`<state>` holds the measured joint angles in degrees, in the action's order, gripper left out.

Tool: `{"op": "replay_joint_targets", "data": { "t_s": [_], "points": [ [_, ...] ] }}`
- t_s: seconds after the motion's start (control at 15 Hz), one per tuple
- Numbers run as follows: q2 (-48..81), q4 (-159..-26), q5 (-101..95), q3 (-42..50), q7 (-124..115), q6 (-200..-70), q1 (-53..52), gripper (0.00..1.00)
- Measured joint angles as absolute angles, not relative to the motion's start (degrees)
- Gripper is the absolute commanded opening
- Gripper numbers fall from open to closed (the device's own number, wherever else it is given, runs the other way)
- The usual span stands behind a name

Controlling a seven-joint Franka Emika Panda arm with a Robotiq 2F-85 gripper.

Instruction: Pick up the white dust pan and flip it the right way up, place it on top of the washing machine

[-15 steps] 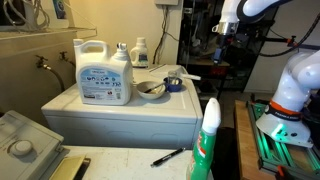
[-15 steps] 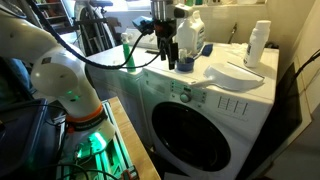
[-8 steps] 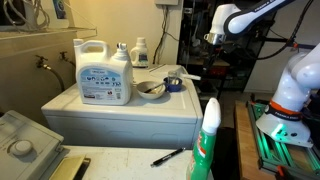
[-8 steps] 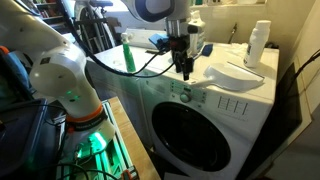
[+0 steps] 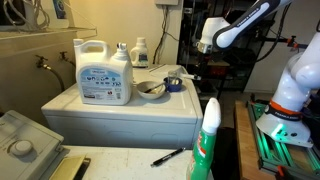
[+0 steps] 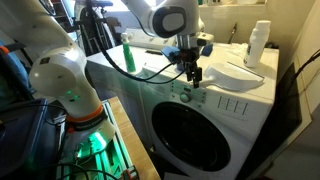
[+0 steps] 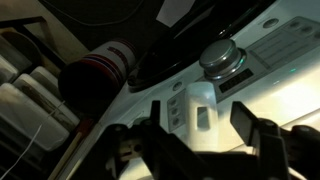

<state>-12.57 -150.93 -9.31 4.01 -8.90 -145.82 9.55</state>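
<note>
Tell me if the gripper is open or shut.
Open. In the wrist view the gripper has its jaws wide apart, with the white dust pan's handle between them.

washing machine (image 6: pixel 256 126) cut off by bottom edge, wrist view dark, blurred

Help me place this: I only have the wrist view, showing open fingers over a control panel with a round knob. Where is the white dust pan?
Observer: The white dust pan lies on top of the washing machine, its handle right under the gripper.
Operator: Is the gripper touching it?
Observer: No. In an exterior view the gripper hangs right at its handle, at the machine's front edge.
Operator: Anything else up there?
Observer: A detergent jug and a metal bowl also stand on that top.
</note>
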Motion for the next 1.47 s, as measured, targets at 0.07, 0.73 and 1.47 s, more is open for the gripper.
{"op": "replay_joint_targets", "data": {
  "t_s": [0.07,0.73,1.47],
  "points": [
    [-11.52,-150.32,-9.99,3.97,-9.79,-146.01,9.66,0.52],
    [-8.04,-146.82,-10.43,3.97,-9.59,-145.84,9.38,0.08],
    [-27.24,-143.03,-29.68,-0.31,-3.01,-115.36,10.34,0.08]
  ]
}}
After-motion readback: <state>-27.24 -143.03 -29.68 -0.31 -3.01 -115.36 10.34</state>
